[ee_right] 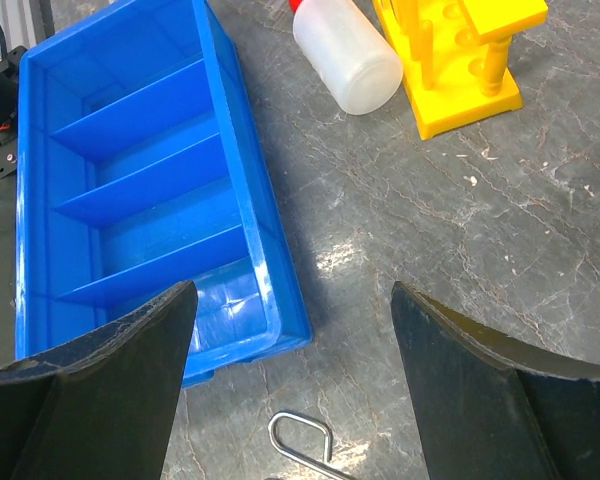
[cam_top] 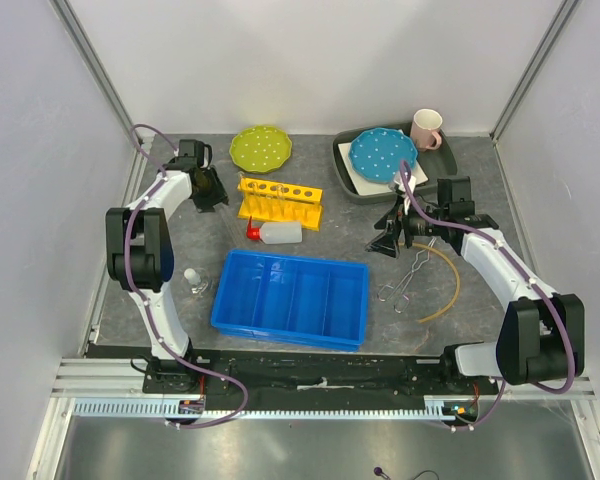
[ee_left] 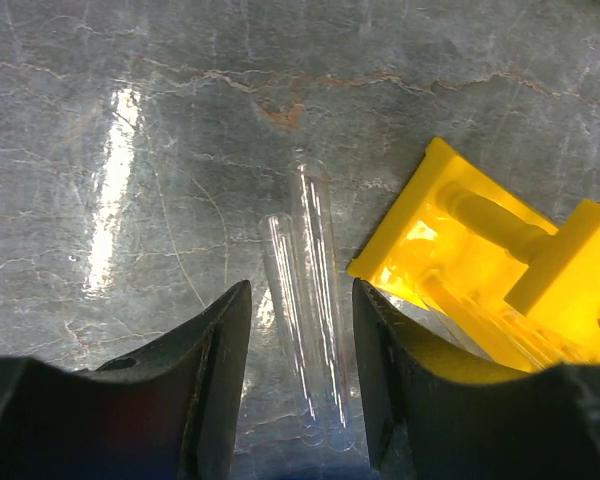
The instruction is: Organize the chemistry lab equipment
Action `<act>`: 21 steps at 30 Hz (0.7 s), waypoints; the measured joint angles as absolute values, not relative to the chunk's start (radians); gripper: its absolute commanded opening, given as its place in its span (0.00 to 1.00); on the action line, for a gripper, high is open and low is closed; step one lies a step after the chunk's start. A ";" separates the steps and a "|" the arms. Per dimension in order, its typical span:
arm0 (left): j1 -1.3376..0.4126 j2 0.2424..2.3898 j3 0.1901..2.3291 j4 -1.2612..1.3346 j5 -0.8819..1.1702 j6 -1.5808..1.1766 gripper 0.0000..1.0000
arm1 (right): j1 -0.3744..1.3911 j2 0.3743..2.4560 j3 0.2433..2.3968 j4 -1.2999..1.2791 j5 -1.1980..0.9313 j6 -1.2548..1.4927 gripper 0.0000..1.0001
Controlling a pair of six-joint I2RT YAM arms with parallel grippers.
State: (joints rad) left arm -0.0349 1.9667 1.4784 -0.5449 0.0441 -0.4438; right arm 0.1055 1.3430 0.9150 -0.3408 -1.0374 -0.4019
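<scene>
The yellow test-tube rack [cam_top: 280, 200] stands at the back middle, with the white squeeze bottle with a red cap [cam_top: 277, 232] lying in front of it. My left gripper [cam_top: 212, 188] is by the rack's left end. In the left wrist view it [ee_left: 300, 330] is open, its fingers either side of two clear test tubes [ee_left: 315, 290] lying on the table beside the rack [ee_left: 500, 270]. My right gripper [cam_top: 390, 238] is open and empty [ee_right: 292, 340], above the metal tongs [cam_top: 408, 278], whose loop shows [ee_right: 305, 440]. The tan tube [cam_top: 448, 285] curves to their right. A small clear flask [cam_top: 194, 278] stands at the left.
A blue divided bin [cam_top: 292, 297] sits at the front middle, also in the right wrist view [ee_right: 150, 190]. A green dotted plate [cam_top: 261, 148] lies at the back. A blue dotted plate [cam_top: 383, 153] rests on a grey tray [cam_top: 352, 178], next to a mug [cam_top: 427, 128].
</scene>
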 measured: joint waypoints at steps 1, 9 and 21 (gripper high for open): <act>-0.035 1.967 1.478 -0.545 0.038 -0.445 0.52 | 0.105 1.343 0.915 -0.342 -1.039 -0.402 0.86; -0.039 1.978 1.478 -0.552 0.026 -0.449 0.51 | 0.091 1.343 0.915 -0.354 -1.042 -0.409 0.86; -0.048 2.010 1.478 -0.582 -0.013 -0.455 0.47 | 0.080 1.343 0.915 -0.356 -1.045 -0.409 0.86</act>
State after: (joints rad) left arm -0.0483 2.0102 1.4784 -0.5816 -0.0128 -0.4549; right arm 0.0803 1.3430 0.9150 -0.3561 -1.0447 -0.4088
